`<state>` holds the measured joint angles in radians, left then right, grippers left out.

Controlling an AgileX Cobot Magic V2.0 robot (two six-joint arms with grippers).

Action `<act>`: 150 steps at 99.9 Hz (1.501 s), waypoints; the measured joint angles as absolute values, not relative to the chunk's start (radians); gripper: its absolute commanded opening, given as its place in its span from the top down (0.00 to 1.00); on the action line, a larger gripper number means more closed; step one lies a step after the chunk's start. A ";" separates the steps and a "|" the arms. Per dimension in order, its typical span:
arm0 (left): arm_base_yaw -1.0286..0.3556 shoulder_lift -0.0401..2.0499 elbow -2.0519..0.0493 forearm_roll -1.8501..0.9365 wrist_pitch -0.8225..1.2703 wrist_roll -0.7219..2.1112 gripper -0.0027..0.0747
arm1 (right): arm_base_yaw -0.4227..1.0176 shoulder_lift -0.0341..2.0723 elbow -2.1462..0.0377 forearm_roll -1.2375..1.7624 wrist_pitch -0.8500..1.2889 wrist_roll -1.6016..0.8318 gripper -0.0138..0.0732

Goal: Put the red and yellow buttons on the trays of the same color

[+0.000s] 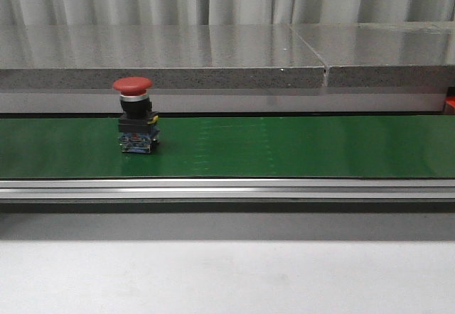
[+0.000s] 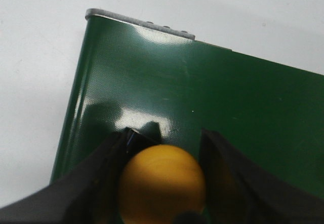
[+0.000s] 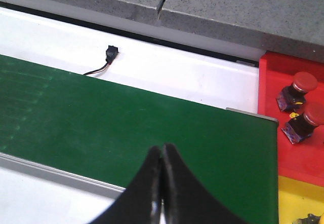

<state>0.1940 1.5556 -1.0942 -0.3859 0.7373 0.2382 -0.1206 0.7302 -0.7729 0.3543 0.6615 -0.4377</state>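
On the green conveyor belt (image 1: 284, 147) a red button (image 1: 135, 115) stands upright, rigid, light, top-heavy, best gripped at its blocky base; left gripper (image 2: 162, 183) opens around a yellow button (image 2: 162, 183), right gripper (image 3: 162, 183) pressed together, empty.

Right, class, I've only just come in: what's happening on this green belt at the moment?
The robot is sorting push buttons by color. Its left hand is opening around a yellow button above one end of the green conveyor belt. A red button stands upright on the belt, not yet picked up. The right hand is shut and empty over the belt's other end, beside the red tray, which already holds two red buttons. The yellow tray sits next to it.
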 measured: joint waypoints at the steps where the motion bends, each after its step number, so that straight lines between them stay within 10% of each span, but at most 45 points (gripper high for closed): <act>1: 0.194 1.556 -1.094 -0.388 0.737 0.240 0.24 | -0.121 0.730 -0.773 0.354 0.662 -0.438 0.92; 9: 0.194 1.556 -1.094 -0.411 0.737 0.257 0.03 | -0.121 0.730 -0.773 0.354 0.662 -0.438 0.92; 59: 0.130 1.454 -1.110 -0.462 0.715 0.337 0.12 | -0.121 0.730 -0.773 0.354 0.662 -0.438 0.92; 127: -0.104 0.693 -0.787 -0.464 0.522 0.407 0.13 | -0.121 0.730 -0.773 0.354 0.662 -0.438 0.92; 150: -0.104 0.419 -0.530 -0.461 0.518 0.393 0.35 | -0.121 0.730 -0.773 0.354 0.662 -0.438 0.92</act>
